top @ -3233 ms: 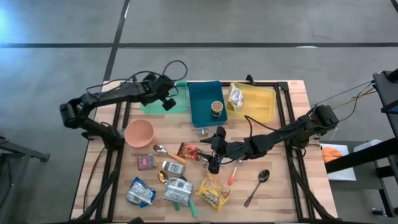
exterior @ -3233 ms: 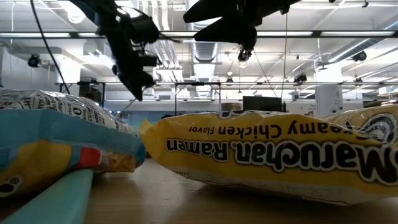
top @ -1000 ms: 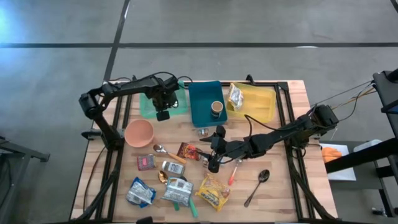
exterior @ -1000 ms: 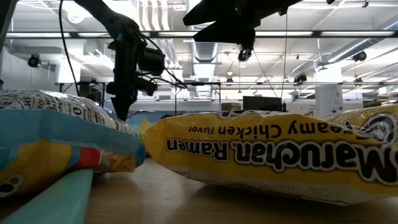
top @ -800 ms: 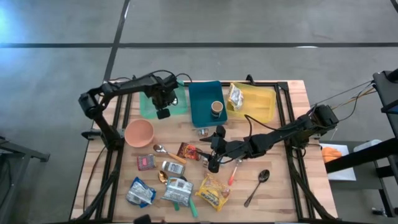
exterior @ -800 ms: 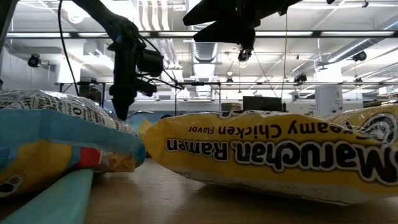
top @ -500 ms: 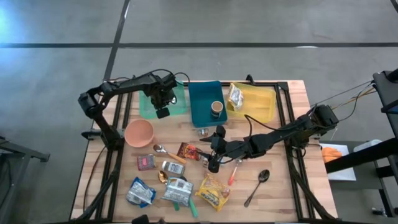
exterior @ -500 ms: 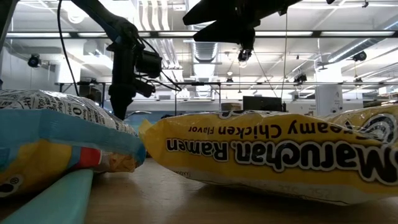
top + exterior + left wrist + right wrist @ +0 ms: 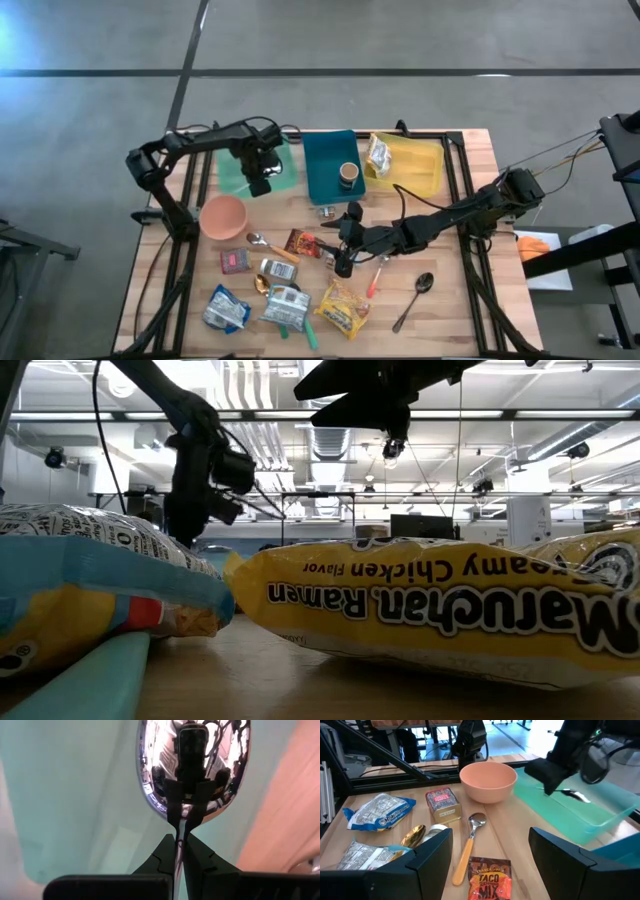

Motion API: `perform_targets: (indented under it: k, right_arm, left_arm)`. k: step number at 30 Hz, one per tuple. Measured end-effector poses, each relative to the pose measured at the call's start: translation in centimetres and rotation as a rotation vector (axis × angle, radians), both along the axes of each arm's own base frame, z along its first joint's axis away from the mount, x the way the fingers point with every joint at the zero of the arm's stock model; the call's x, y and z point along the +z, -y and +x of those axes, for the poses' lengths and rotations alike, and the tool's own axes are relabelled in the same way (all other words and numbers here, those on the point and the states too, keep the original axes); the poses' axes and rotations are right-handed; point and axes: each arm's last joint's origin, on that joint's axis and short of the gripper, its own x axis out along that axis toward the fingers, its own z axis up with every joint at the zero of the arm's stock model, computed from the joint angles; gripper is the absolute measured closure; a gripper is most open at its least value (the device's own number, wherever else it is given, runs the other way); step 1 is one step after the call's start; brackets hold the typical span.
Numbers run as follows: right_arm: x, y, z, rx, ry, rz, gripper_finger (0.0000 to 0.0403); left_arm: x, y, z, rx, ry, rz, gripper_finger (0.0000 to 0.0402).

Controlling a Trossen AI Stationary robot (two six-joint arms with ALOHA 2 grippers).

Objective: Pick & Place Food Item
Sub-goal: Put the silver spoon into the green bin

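steel spoon [image 9: 192, 770] pinched by left gripper [image 9: 180, 847] over mint tray [image 9: 232, 172]; right gripper [image 9: 490, 851] open

**Left arm over the back left corner, right arm low at mid-table**

The left arm reaches in from the left edge, elbow bent, its wrist turned down. The left gripper [image 9: 260, 184] has its fingers [image 9: 172, 851] pinched together on a thin handle. The right arm stretches in from the right edge, low and nearly straight across the table. The right gripper [image 9: 342, 262] points nearly sideways near the middle, its fingers [image 9: 432, 855] spread wide apart with nothing between them.
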Motion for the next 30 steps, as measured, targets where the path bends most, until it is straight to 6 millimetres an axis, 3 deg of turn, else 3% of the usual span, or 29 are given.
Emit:
perform_targets:
  k: [30]
  right_arm:
    - [0.0, 0.0, 0.0, 0.0, 0.001, 0.0, 0.0142]
  left_arm:
    - [-3.7, 1.7, -1.9, 0.018, -0.06, -0.057, 0.0391]
